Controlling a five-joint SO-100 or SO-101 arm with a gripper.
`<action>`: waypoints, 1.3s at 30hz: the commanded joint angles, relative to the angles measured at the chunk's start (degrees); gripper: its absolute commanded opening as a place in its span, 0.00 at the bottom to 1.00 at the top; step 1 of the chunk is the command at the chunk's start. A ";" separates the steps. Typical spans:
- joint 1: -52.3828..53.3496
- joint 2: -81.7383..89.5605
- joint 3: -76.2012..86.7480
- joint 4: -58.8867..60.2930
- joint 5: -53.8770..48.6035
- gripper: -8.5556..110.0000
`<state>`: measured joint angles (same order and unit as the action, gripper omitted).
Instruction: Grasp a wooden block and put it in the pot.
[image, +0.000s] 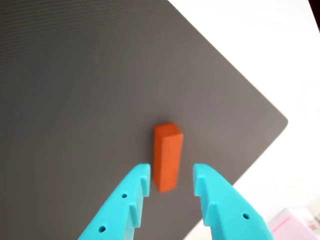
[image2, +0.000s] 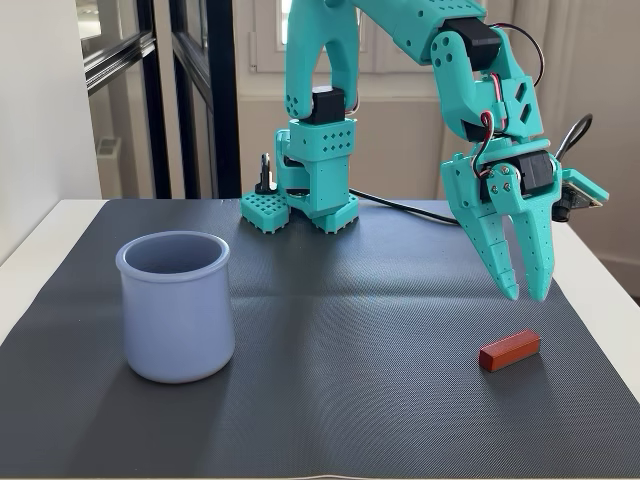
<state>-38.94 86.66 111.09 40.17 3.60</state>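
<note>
The wooden block is a small reddish-brown bar lying flat on the dark mat at the right of the fixed view. In the wrist view the wooden block lies just ahead of and between my two teal fingertips. My gripper is open and empty, hovering a little above the block, pointing down. The pot is a pale lavender-blue cup standing upright at the left of the mat, far from the gripper. It is out of the wrist view.
The dark textured mat covers the white table; its edge and corner show in the wrist view. The arm's teal base stands at the back centre with a cable trailing right. A pink object lies off the mat.
</note>
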 joint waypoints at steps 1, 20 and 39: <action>0.26 -1.05 -3.69 -0.26 -0.44 0.16; 0.35 -7.91 -15.73 8.35 -5.54 0.16; 0.97 -17.93 -25.84 10.81 -5.36 0.16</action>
<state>-38.58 68.12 87.89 51.68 -1.93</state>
